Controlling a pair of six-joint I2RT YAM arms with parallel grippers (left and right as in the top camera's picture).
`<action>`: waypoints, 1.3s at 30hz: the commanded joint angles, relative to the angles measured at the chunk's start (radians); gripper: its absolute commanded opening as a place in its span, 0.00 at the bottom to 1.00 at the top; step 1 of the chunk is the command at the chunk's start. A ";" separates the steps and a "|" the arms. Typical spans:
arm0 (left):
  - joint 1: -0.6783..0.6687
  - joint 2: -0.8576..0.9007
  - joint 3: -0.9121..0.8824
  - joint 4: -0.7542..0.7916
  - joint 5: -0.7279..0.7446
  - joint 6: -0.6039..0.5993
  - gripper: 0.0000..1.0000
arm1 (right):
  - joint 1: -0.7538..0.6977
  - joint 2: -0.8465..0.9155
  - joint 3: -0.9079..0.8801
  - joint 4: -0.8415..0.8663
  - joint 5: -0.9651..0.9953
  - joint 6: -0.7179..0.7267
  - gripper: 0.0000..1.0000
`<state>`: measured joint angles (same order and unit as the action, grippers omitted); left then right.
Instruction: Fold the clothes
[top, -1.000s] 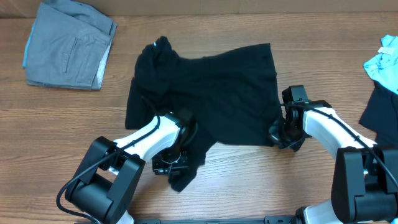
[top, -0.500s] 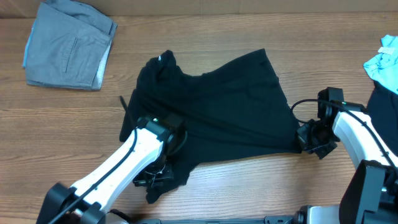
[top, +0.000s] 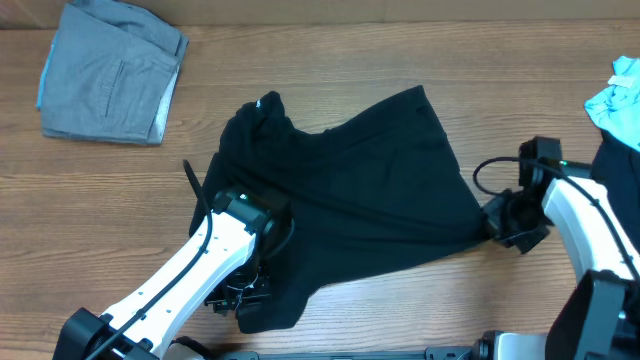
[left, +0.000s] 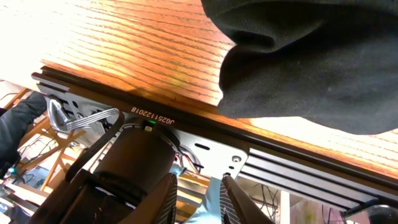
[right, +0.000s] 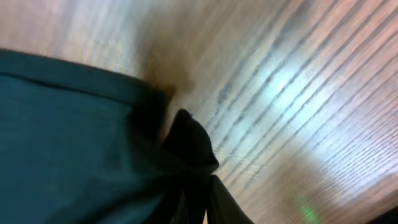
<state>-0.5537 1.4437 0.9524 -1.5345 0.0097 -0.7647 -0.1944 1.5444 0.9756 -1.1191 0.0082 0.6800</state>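
Note:
The black shirt (top: 350, 190) lies spread across the middle of the wooden table, its right lower corner drawn out to a point. My right gripper (top: 497, 222) sits at that corner. In the right wrist view its fingers (right: 200, 193) are pinched on a bunched fold of the black shirt (right: 74, 143). My left gripper (top: 232, 298) hovers over the shirt's lower left flap near the table's front edge. In the left wrist view the left gripper (left: 199, 180) has its jaws apart with nothing between them, and the shirt's hem (left: 311, 62) lies beyond them.
A folded grey garment (top: 110, 70) rests at the back left. A light blue garment (top: 615, 100) and another black one (top: 615, 185) lie at the right edge. The table's metal front rail (left: 249, 155) runs right below the left gripper.
The right gripper has pulled the shirt's corner rightward, stretching the cloth. The left gripper has moved left and toward the front edge, and its jaws have parted off the flap.

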 joint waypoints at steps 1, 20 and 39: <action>0.004 -0.018 0.001 -0.005 0.008 0.009 0.28 | -0.011 -0.064 0.103 -0.021 0.017 -0.037 0.48; 0.273 0.161 0.517 0.526 0.011 0.409 1.00 | 0.085 -0.034 0.217 0.315 -0.318 -0.270 1.00; 0.371 0.905 1.085 0.538 0.011 0.565 0.90 | 0.163 0.011 0.216 0.227 -0.218 -0.270 1.00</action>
<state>-0.1833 2.3100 1.9915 -1.0077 0.0254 -0.2279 -0.0368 1.5517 1.1660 -0.8848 -0.2470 0.4175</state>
